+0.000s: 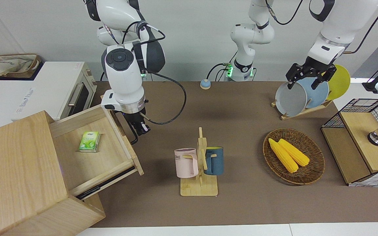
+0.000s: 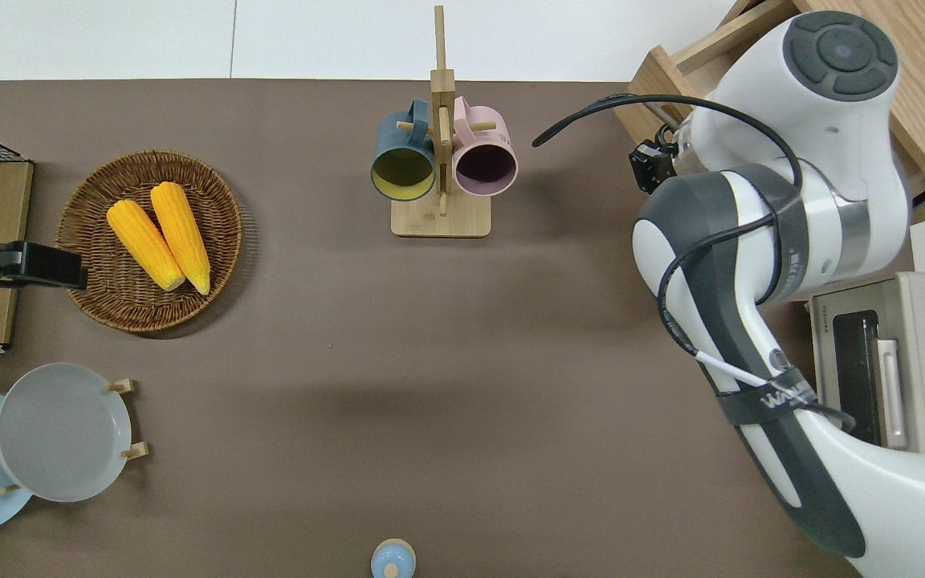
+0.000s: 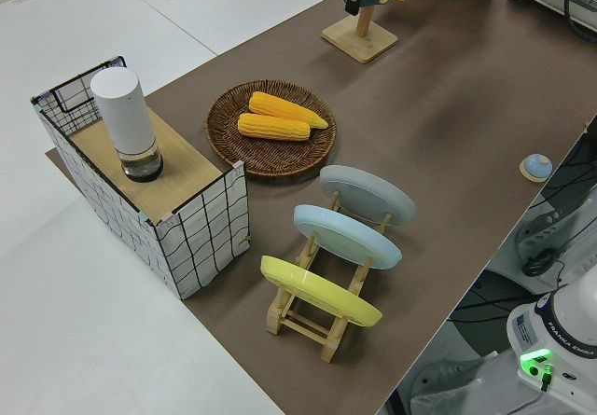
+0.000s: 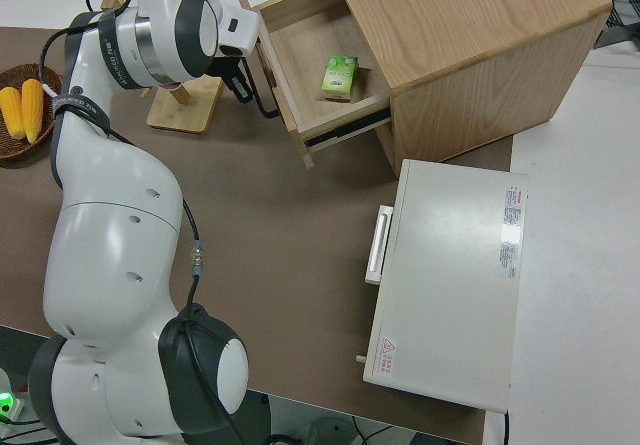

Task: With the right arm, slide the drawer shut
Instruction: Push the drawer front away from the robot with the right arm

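The pale-wood drawer (image 1: 110, 157) stands partly out of its box cabinet (image 1: 15, 170) at the right arm's end of the table. It also shows in the right side view (image 4: 310, 75). A small green box (image 1: 89, 141) lies in it. My right gripper (image 1: 141, 127) is shut and presses against the drawer's front by the black loop handle (image 1: 133, 139). In the overhead view this gripper (image 2: 645, 158) sits at the drawer's front corner (image 2: 655, 80). My left gripper (image 1: 307, 78) is open and parked.
A wooden mug rack (image 1: 199, 164) with a pink and a blue mug stands close to the drawer front, toward the left arm's end. A white toaster oven (image 1: 44, 88) is beside the cabinet, nearer the robots. A corn basket (image 1: 294, 155), plate rack (image 1: 302, 95) and wire-mesh box (image 1: 363, 141) are toward the left arm's end.
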`<state>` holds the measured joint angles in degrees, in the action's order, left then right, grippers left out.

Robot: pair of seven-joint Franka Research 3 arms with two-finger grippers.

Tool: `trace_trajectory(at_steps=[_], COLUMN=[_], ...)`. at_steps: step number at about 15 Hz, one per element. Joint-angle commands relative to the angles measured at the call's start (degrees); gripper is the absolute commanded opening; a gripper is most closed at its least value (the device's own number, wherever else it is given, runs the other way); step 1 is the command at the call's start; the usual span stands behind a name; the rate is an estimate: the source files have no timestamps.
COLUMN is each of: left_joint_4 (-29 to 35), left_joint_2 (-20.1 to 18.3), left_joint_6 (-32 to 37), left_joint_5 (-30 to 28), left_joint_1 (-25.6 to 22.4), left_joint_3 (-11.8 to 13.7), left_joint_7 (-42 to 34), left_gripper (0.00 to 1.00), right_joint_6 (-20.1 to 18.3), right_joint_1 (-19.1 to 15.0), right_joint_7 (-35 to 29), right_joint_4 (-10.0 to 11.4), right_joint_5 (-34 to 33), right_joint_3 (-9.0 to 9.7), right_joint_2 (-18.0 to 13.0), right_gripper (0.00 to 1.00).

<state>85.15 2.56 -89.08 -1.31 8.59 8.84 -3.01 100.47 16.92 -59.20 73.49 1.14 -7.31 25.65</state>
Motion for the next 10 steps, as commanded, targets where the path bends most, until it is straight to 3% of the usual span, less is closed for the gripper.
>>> trace_trajectory(at_steps=[1, 4, 6, 10], left_joint_4=[-1.1, -1.1, -1.1, -1.1], left_joint_2=[0.7, 0.7, 0.7, 0.7], left_joint_6=[0.0, 0.0, 0.0, 0.0], left_joint_5=[0.8, 0.8, 0.8, 0.9], left_joint_1=[1.0, 1.0, 1.0, 1.0], left_joint_3=[0.9, 0.9, 0.9, 0.9], left_joint_7=[-0.3, -0.3, -0.3, -0.3], left_gripper=[1.0, 1.0, 1.0, 1.0], right_joint_6=[2.6, 3.9, 4.4, 5.2], right_joint_1=[-2.1, -2.2, -2.5, -4.8], right_joint_7=[2.8, 5.0, 9.2, 13.5], right_joint_4=[0.2, 0.2, 0.2, 0.2], right_joint_5=[0.9, 0.6, 0.9, 1.0], right_joint_3=[-0.07, -0.69, -2.62, -2.71], right_joint_2=[-0.3, -0.3, -0.3, -0.5], right_gripper=[0.0, 0.0, 0.0, 0.0])
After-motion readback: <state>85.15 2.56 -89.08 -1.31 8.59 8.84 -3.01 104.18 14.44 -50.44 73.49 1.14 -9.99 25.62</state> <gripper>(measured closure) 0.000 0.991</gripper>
